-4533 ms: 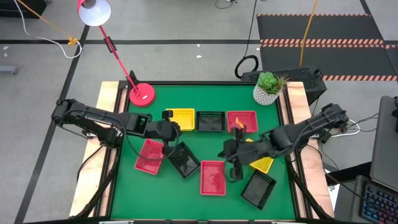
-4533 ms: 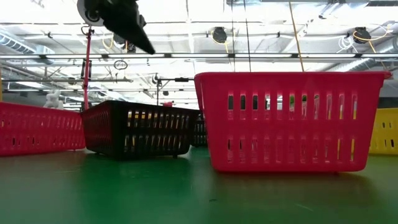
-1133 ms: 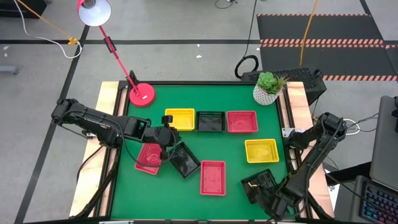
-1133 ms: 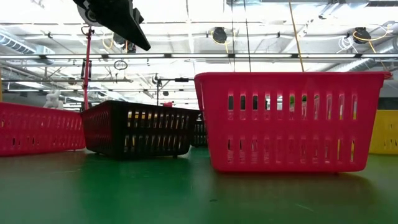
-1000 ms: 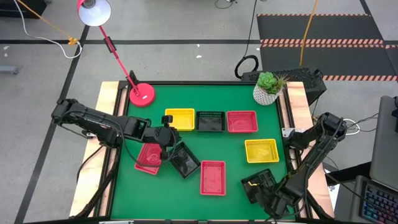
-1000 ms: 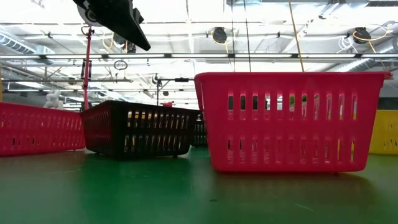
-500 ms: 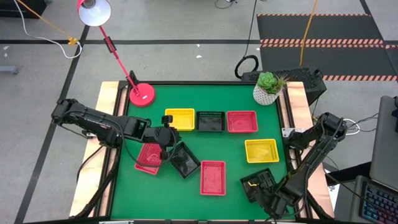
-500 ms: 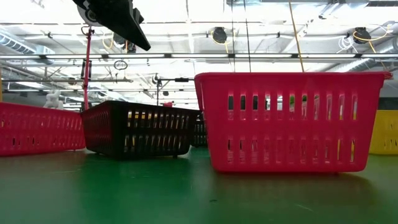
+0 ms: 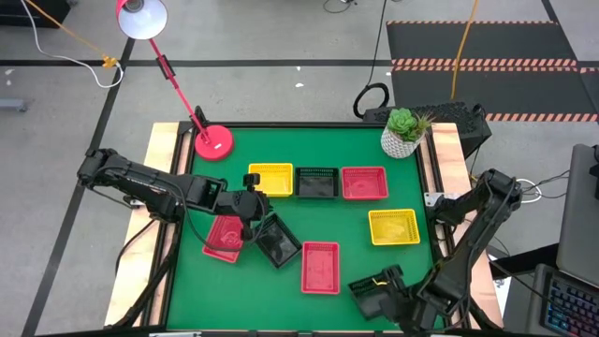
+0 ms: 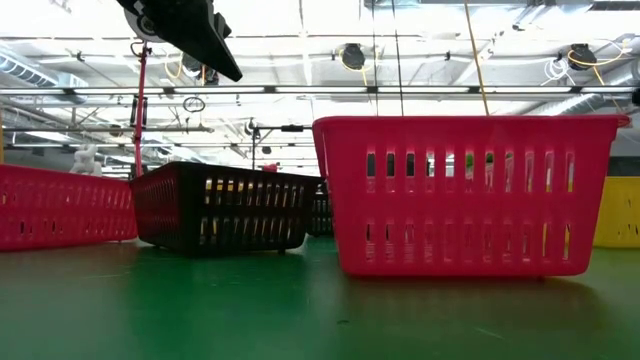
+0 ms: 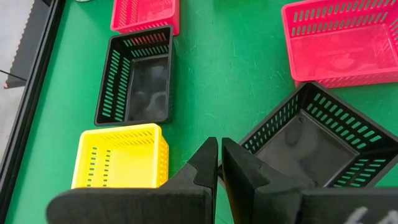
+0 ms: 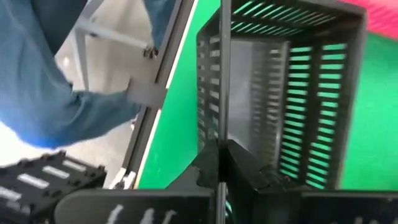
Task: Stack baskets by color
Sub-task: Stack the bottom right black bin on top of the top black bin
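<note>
My right gripper point(image 9: 393, 291) is at the table's near right edge, shut on a black basket point(image 9: 374, 295); the right wrist view shows this basket point(image 12: 280, 93) tipped. My left gripper point(image 9: 251, 204) hovers shut and empty at the left, beside the corner of another black basket point(image 11: 311, 140) that rests flat next to a red basket point(image 9: 225, 236). A yellow basket point(image 9: 270, 178), a black one point(image 9: 317, 182) and a red one point(image 9: 364, 182) stand in a far row. Another yellow basket point(image 9: 393, 227) and a red one point(image 9: 320, 267) rest flat on the mat. My right gripper pinches one slotted side wall point(image 12: 219, 124) of the black basket at its rim, with one finger inside the basket and one outside. The fingers come steeply from above. The basket hangs tipped below them, its open side turned toward the wrist; whether its lower end touches the table is hidden.
A red lamp base point(image 9: 213, 142) stands at the far left corner and a white plant pot point(image 9: 401, 140) at the far right. In the right wrist view a person in blue point(image 12: 62, 81) stands just beyond the table's edge. Bare green mat lies in the middle.
My right gripper has come down and gone toward the table's near edge and a little left, taking the black basket with it. The basket has shifted off its place by the near right edge and tipped.
</note>
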